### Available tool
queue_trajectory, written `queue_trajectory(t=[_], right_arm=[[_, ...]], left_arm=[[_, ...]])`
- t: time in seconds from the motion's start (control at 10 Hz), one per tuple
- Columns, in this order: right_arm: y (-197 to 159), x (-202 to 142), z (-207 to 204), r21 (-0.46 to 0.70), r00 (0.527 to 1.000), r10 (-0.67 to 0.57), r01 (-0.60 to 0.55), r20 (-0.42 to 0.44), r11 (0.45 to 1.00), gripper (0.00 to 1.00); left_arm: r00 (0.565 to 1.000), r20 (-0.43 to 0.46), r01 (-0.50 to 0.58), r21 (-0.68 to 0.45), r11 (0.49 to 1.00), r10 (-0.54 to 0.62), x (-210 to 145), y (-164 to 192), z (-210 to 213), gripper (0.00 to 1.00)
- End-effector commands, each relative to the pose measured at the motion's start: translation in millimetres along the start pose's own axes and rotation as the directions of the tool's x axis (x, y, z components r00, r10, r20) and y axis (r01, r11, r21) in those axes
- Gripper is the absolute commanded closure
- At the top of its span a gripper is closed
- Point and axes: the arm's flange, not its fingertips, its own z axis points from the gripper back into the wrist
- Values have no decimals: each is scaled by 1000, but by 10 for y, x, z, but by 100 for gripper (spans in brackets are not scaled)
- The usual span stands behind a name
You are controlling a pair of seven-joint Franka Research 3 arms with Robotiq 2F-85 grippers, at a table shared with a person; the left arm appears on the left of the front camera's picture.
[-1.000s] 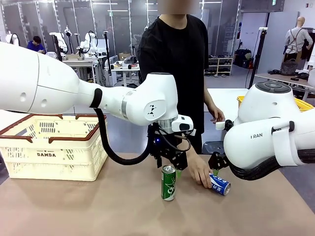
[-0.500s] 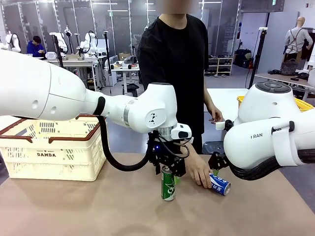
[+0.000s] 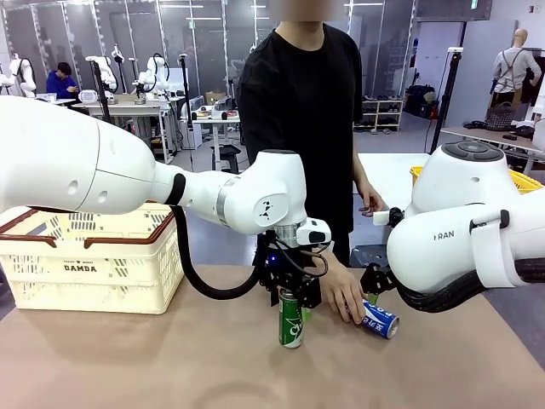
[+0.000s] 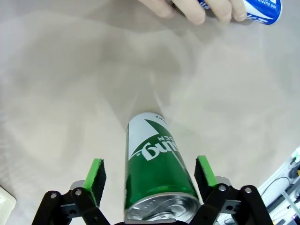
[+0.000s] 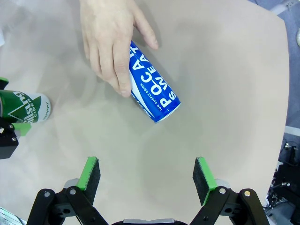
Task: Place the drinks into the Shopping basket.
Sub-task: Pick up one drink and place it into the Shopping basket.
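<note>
The left gripper point(image 4: 150, 176) is over the green can point(image 4: 157, 164), which stands up on the table point(image 3: 170, 366). Its fingers sit one on each side of the can, with a small gap on one side. The right gripper point(image 5: 147, 180) is wide open and holds nothing. The blue can point(image 5: 154, 96) lies on its side under the person's hand point(image 5: 112, 42). The Shopping basket point(image 3: 94, 264) is well apart, at the left

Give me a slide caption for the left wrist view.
Left gripper straddles the upright green can, pads not yet touching; beyond, a person's hand rests on a blue can.
</note>
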Motion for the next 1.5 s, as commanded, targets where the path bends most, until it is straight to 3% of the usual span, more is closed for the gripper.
queue_trajectory(t=[0.0,0.9,1.0,1.1,1.4], right_arm=[[-14,-10,-17,-5,1000,7,-7,6,1000,0],[-14,-10,-17,-5,1000,7,-7,6,1000,0],[-14,-10,-17,-5,1000,7,-7,6,1000,0],[-14,-10,-17,-5,1000,7,-7,6,1000,0],[-14,-10,-17,-5,1000,7,-7,6,1000,0]], left_arm=[[999,36,0,-14,1000,0,7,-22,-11,15],[999,20,-27,-22,999,27,-63,-154,128,100],[999,21,-25,-26,999,26,-88,-182,161,100],[1000,15,-20,-25,1000,20,-127,-209,222,59],[1000,22,-19,8,1000,19,-321,-297,646,59]])
